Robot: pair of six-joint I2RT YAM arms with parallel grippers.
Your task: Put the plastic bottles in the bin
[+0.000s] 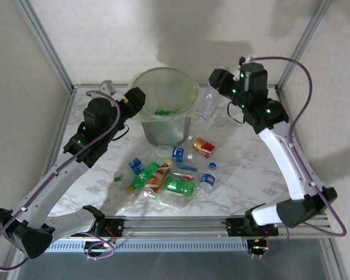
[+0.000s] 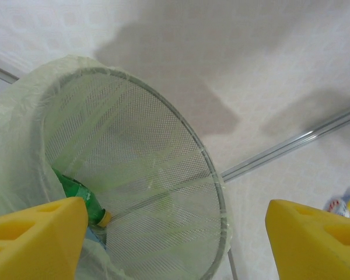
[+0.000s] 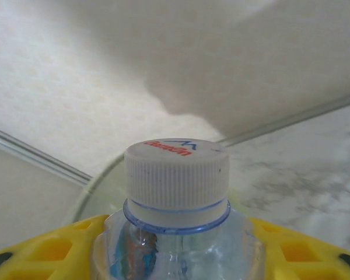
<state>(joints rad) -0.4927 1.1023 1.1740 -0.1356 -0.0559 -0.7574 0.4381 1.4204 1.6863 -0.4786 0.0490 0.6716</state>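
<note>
Right wrist view shows your right end effector [image 3: 175,256] squeezing a clear bottle [image 3: 176,175] with a white cap, just under its neck. In the top view, that bottle hangs just right of the bin [image 1: 166,133], beside the rim and not over the hole. Move it left until it is over the middle of the bin, then let go. Keep away from the left end effector [image 2: 175,239]. It sits at the bin's left rim, wide open and holding nothing.

Count: one bin, one bottle held, at least one green bottle [image 2: 76,192] inside the bin. About nine loose bottles [image 1: 166,175] lie on the worktop [image 1: 245,169], lower middle of the frame. They overlap, so that number is a guess.
</note>
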